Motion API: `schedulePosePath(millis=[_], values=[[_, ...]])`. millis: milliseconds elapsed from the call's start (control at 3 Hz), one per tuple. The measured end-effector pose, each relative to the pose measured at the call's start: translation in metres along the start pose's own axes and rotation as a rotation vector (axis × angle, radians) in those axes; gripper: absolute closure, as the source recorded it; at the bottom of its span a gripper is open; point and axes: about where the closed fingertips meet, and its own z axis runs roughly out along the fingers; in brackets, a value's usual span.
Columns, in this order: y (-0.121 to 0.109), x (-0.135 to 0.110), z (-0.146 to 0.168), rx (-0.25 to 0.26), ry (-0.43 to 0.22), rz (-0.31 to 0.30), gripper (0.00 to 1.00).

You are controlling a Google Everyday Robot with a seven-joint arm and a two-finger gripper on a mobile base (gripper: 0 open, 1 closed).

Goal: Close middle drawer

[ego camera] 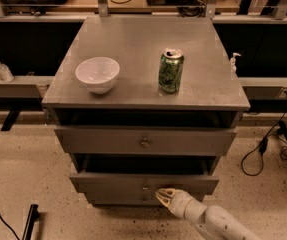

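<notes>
My gripper (166, 194) is low in front of the grey cabinet (133, 39), arm coming in from lower right. Fingers look drawn together, no gap visible, holding nothing. The tips sit against the front of the middle drawer (108, 184), just right of its small round knob (144, 187), near the lower edge. The middle drawer is pulled out, dark inside showing above its front. Top drawer (98, 141) is above it, bottom drawer (115, 200) just under. On the cabinet top: white bowl (97, 74) left, green can (171, 71) upright right, well apart.
</notes>
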Motion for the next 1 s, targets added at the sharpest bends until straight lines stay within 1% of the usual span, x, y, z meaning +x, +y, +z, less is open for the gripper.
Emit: schedulePosePath(millis=[667,1000], values=[[-0.0078,0.0148,0.0160,0.009,0.028,0.014,1.00],[-0.0075,0.0147,0.0159,0.009,0.028,0.015,1.00]])
